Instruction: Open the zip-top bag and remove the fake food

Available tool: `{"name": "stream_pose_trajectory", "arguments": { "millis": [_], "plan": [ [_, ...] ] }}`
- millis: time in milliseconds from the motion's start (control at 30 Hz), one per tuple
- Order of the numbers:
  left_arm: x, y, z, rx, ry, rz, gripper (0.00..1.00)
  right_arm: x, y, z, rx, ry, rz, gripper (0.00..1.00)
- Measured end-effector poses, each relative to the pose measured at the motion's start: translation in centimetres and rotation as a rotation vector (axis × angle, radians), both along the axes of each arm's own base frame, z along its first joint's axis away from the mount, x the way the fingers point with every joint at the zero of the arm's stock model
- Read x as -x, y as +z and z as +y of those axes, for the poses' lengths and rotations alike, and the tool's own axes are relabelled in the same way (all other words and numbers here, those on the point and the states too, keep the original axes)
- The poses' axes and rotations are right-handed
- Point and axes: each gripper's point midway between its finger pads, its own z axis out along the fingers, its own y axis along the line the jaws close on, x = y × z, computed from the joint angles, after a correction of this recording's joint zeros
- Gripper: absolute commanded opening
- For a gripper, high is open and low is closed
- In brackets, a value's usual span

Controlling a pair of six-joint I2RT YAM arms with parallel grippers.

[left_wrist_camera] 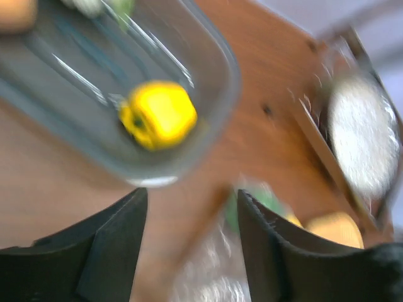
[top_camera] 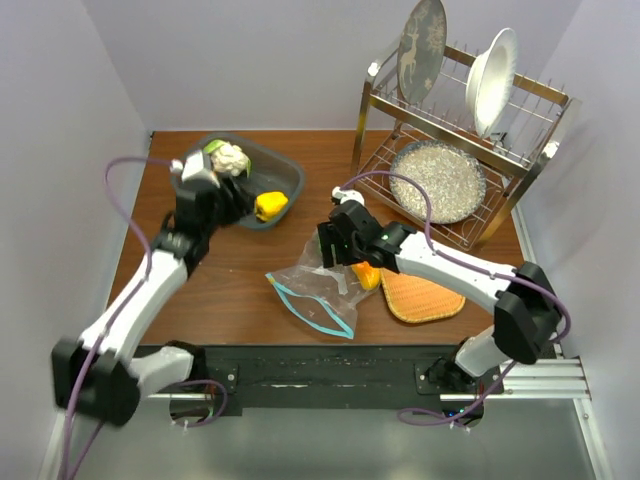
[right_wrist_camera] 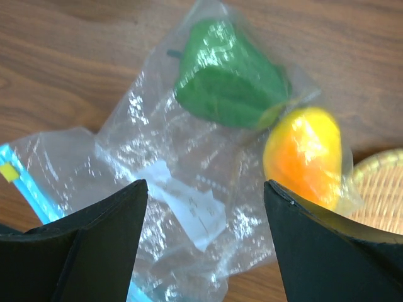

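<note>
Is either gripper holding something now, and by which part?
Nothing is held. The left gripper is open near the gray bin, and the right gripper is open above the clear bag.

I see bare table (top_camera: 240,290) left of bag (top_camera: 315,290); bin (top_camera: 290,180) blocks rear-left, dish rack (top_camera: 495,215) rear-right, mat (top_camera: 425,298) just beside bag's right.

two slim arms with white shells and black joints: the left arm (top_camera: 130,310) and the right arm (top_camera: 450,268). a thin purple cable (top_camera: 108,185) loops along each. the left gripper (left_wrist_camera: 192,239) and right gripper (right_wrist_camera: 204,245) have broad, matte black, wedge-shaped fingers (right_wrist_camera: 88,251).
</note>
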Motion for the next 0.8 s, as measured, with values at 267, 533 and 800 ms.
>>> {"name": "stream_pose_trajectory", "arguments": {
  "millis": [267, 533, 800],
  "plan": [
    [12.9, -5.7, -6.8, 0.062, -0.252, 0.094, 0.3, -4.0, 0.1, 1.4, 0.044, -0.011, -0.014, 0.78],
    [19.5, -7.0, -10.4, 0.078, -0.39, 0.156, 0.23, -8.0, 0.8, 0.0, 0.041, -0.087, -0.018, 0.75],
    [22.2, -11.5, -13.8, -0.003, -0.456, 0.245, 0.32, -9.6, -0.9, -0.2, 0.089, -0.125, 0.01, 0.67]
  ]
}}
